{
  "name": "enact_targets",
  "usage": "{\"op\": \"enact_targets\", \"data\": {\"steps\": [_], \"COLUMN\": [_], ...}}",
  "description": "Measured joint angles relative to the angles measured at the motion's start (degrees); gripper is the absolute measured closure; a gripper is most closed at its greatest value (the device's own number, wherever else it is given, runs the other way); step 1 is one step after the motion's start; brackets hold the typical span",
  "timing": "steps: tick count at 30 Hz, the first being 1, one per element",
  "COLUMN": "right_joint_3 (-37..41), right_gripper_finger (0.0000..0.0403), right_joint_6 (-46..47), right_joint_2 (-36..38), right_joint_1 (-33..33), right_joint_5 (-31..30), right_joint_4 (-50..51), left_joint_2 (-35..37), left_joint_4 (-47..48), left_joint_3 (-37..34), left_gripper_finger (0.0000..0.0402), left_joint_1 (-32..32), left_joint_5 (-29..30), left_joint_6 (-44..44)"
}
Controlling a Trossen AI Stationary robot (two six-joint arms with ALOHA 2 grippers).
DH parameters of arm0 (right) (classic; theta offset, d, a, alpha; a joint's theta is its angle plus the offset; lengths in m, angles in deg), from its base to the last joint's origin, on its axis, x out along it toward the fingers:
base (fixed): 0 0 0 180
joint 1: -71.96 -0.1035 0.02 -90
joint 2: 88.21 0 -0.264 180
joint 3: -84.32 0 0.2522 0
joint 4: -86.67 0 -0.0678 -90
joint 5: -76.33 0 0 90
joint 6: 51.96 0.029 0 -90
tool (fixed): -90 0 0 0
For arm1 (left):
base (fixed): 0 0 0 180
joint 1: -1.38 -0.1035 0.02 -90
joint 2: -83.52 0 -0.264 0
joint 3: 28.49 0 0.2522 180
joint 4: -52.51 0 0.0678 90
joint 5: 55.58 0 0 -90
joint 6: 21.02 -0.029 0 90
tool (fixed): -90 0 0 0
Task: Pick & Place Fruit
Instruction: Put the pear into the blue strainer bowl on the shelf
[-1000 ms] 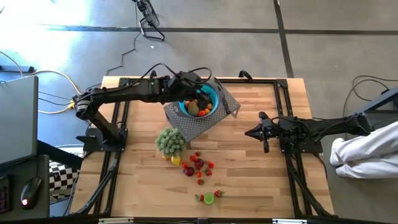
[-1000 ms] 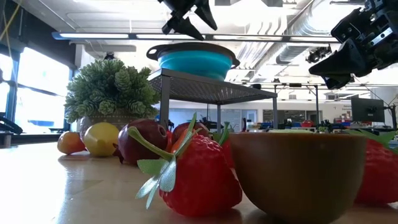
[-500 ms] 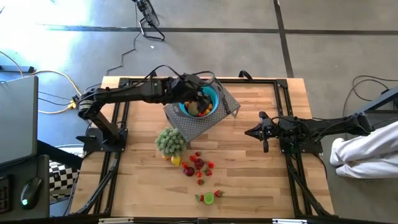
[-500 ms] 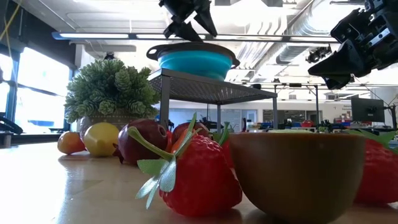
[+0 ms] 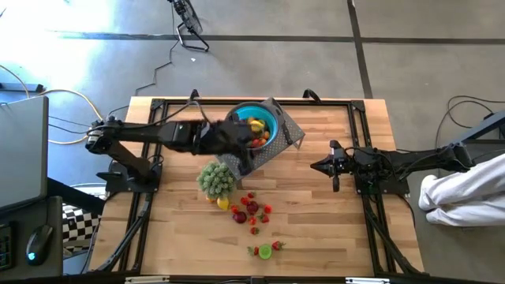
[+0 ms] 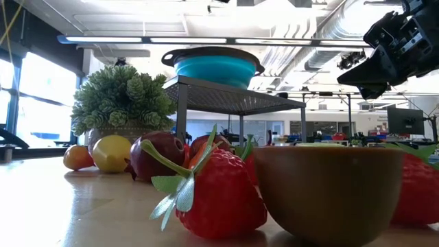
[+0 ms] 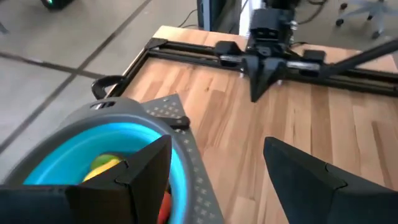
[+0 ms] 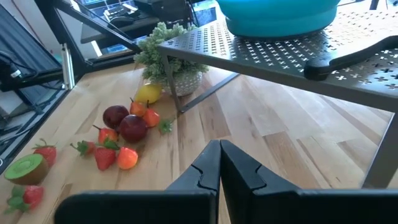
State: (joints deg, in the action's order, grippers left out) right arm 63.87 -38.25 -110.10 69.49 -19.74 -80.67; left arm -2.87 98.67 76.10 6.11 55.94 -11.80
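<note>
i see the bowl (image 5: 254,128) on the rack (image 5: 260,150) at upper centre, some fruit (image 5: 256,126) inside; the plant (image 5: 215,179) lower left of it, loose fruit (image 5: 251,211) below on the surface (image 5: 316,221).

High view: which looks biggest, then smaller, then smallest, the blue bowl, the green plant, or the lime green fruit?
1. Blue bowl, partly hidden by the left arm.
2. Green plant, noticeably smaller than the bowl.
3. Lime green fruit, clearly the smallest.
</note>
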Motion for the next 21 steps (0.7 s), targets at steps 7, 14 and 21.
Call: {"op": "enact_targets", "data": {"steps": [7, 14, 21], "right_joint_3": [0.0, 0.0, 0.0], "right_gripper_finger": [0.04, 0.04, 0.0401], "right_joint_6": [0.0, 0.0, 0.0], "right_joint_2": [0.0, 0.0, -0.1], "right_joint_1": [0.0, 0.0, 0.0], "right_joint_5": [0.2, 0.2, 0.1], "right_joint_4": [0.0, 0.0, -1.0], "left_joint_2": [0.3, 2.2, 6.2], "left_joint_4": [-6.3, -22.4, -38.6], "left_joint_3": [-5.9, -18.3, -30.3], "left_gripper_finger": [0.0151, 0.0151, 0.0151], "left_joint_1": [7.1, 10.5, 13.5], "left_joint_5": [6.6, 5.6, -5.2], "left_joint_6": [-0.6, -6.1, -15.2]}}
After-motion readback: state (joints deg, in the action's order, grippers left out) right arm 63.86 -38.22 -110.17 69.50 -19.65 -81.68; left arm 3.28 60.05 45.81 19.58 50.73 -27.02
